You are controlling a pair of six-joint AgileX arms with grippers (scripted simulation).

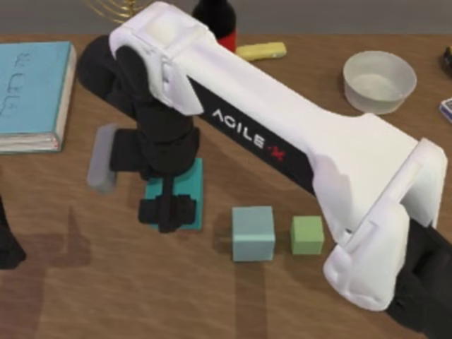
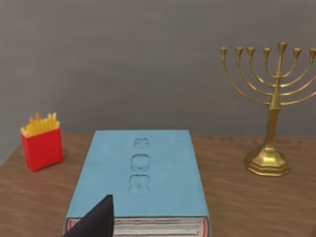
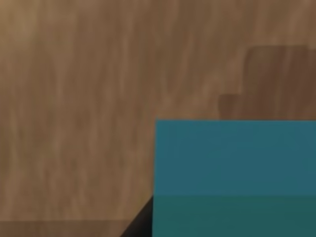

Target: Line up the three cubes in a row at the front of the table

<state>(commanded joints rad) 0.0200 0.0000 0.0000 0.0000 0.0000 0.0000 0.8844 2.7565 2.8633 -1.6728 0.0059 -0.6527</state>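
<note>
The larger teal cube is held left of centre above the wood-grain table, partly under my right gripper, which reaches down over it and is shut on it. In the right wrist view the teal cube fills the lower corner, with one dark finger tight against its side. The pale sky-blue cube and the small light green cube stand side by side to its right, nearer the front. My left gripper is parked at the left edge, open and holding nothing.
A pale blue book lies at the back left, also seen as the book in the left wrist view with a fries box and a brass candelabra. A white bowl, a yellow bar and a dark bottle stand along the back.
</note>
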